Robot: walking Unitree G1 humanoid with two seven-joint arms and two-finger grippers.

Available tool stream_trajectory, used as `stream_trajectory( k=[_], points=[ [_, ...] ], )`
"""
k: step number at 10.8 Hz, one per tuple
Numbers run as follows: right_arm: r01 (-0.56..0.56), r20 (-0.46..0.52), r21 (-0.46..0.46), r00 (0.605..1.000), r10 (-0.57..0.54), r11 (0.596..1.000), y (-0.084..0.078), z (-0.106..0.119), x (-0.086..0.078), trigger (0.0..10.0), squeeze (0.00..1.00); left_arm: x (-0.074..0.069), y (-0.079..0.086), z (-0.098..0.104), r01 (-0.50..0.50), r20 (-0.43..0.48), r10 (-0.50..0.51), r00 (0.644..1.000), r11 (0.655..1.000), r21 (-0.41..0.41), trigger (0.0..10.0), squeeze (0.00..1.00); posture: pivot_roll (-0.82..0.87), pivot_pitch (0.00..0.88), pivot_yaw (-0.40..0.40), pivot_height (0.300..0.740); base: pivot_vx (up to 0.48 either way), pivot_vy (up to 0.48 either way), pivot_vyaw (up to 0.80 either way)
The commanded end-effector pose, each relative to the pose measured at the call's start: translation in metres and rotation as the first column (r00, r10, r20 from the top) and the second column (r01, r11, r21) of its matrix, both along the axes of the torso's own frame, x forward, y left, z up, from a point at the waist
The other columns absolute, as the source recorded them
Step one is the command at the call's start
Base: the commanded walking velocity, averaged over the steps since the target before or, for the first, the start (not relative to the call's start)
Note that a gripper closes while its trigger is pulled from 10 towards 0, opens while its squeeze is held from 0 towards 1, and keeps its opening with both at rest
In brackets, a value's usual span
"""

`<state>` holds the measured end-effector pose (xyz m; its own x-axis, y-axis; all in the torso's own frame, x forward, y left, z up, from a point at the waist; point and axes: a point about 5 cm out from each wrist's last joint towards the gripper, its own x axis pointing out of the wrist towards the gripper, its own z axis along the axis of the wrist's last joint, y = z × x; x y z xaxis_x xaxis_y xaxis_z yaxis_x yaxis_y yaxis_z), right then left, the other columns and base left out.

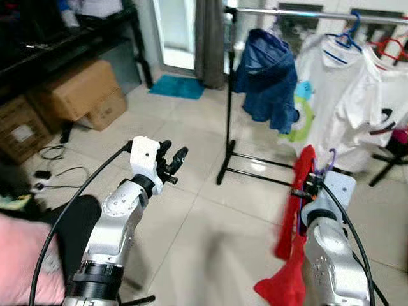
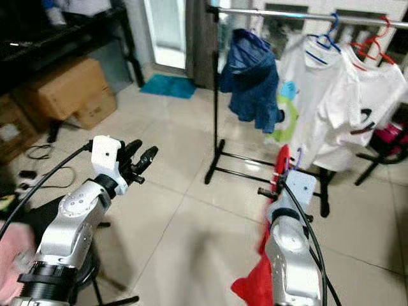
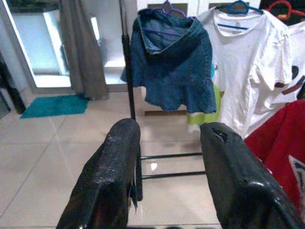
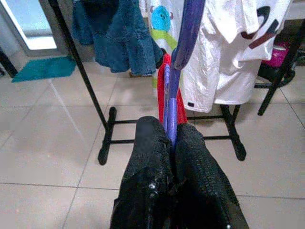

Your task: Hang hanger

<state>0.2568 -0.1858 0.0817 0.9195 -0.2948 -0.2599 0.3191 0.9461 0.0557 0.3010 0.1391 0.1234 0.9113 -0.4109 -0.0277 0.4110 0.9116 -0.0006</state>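
Note:
My right gripper (image 4: 170,140) is shut on a purple hanger (image 4: 185,52) that carries a red garment (image 1: 294,255); the cloth hangs down beside my right arm, and the hanger's hook (image 1: 330,159) rises above the wrist. The clothes rail (image 1: 306,14) stands ahead and to the right, still some way off. On it hang a blue denim skirt (image 1: 268,80) and white T-shirts (image 1: 357,95) on blue and red hangers. My left gripper (image 1: 172,162) is raised in front of me, open and empty, its fingers (image 3: 112,176) pointing toward the rack.
The rack's black upright and foot bars (image 1: 255,169) rest on the tiled floor. Cardboard boxes (image 1: 83,92) and a dark shelf sit at the left, with cables (image 1: 54,162) on the floor. A teal mat (image 1: 178,86) lies by the doorway. Something pink (image 1: 22,255) is at my lower left.

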Motion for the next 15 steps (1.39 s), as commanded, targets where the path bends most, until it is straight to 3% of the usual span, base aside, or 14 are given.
stream_trajectory(
  k=[1, 4, 6, 8, 11, 13, 15],
  points=[
    [-0.010, 0.045, -0.010, 0.999, 0.011, 1.000, 0.002, 0.012, 0.003, 10.0, 0.00, -0.002, 0.003, -0.001, -0.001, -0.009, 0.001, 1.000, 1.000, 0.000, 10.0, 0.00, -0.16, 0.000, 0.079, 0.740, 0.281, 0.000, 0.00],
    [0.016, 0.040, -0.027, 0.999, -0.015, 1.000, -0.003, 0.012, -0.001, 10.0, 0.00, -0.004, -0.002, -0.005, 0.011, -0.022, -0.011, 1.000, 1.000, -0.013, 10.0, 0.00, -0.17, 0.000, 0.079, 0.740, 0.281, 0.000, 0.00],
    [-0.022, 0.166, 0.069, 0.986, 0.010, 0.997, 0.003, 0.020, 0.003, 10.0, 0.00, -0.004, -0.004, -0.002, 0.019, -0.018, -0.019, 1.000, 1.000, -0.018, 10.0, 0.00, -0.17, 0.000, 0.080, 0.740, 0.276, 0.000, 0.00],
    [-0.038, 0.169, 0.152, 0.985, 0.012, 0.988, 0.005, 0.017, 0.004, 10.0, 0.00, -0.004, -0.003, -0.003, 0.012, -0.020, -0.013, 1.000, 1.000, -0.020, 10.0, 0.00, -0.17, 0.000, 0.076, 0.740, 0.277, 0.000, 0.00],
    [-0.054, 0.066, 0.001, 0.996, 0.054, 0.999, 0.005, 0.010, 0.006, 10.0, 0.00, -0.001, -0.007, -0.001, 0.028, -0.017, -0.028, 0.999, 0.999, -0.029, 10.0, 0.00, -0.19, 0.000, 0.096, 0.740, 0.277, 0.000, 0.00],
    [-0.010, 0.080, 0.028, 0.997, 0.008, 1.000, -0.002, 0.010, 0.004, 10.0, 0.00, 0.001, -0.008, 0.000, 0.030, -0.015, -0.030, 0.999, 0.999, -0.031, 10.0, 0.00, -0.19, 0.000, 0.097, 0.740, 0.276, 0.000, -0.40],
    [0.003, 0.109, -0.006, 0.994, -0.003, 1.000, -0.008, 0.016, 0.006, 10.0, 0.00, -0.001, -0.006, -0.001, 0.014, -0.014, -0.014, 1.000, 0.999, -0.040, 10.0, 0.00, -0.19, 0.000, 0.071, 0.740, 0.277, 0.000, -0.80]
  ],
)
